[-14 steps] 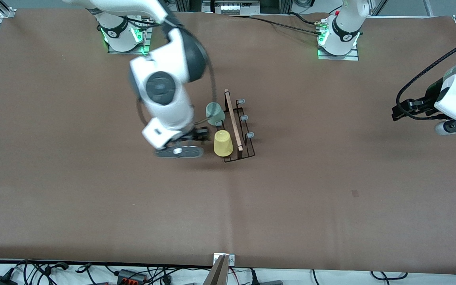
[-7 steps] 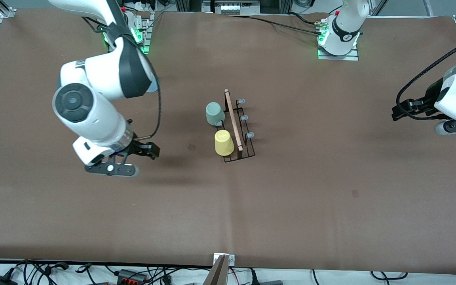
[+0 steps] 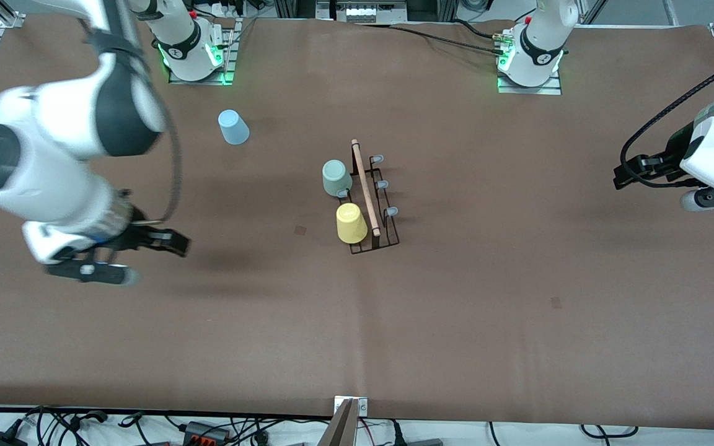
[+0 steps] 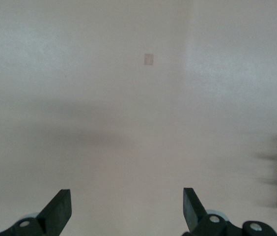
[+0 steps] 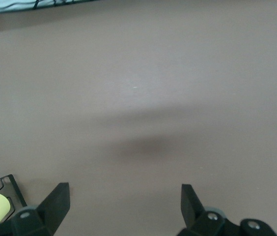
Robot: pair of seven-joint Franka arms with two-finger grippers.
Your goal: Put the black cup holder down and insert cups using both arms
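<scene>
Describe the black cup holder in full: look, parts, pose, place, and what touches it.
The black cup holder is a thin black wire rack standing on the brown table, about midway between the two arms' ends. A light wooden rod handle runs along its top. Three pegs with pale grey-blue caps stand bare on the side toward the left arm's end. On the other side sit an upside-down mint green cup and, nearer the camera, an upside-down yellow cup. No gripper touches it.

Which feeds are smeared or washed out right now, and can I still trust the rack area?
Front view: the right arm is motion-smeared, its pincer soft; the black cup holder, the yellow cup and the mint cup read crisp. Left wrist view: table washed pale. Right wrist view: evenly lit, soft shadow.
</scene>
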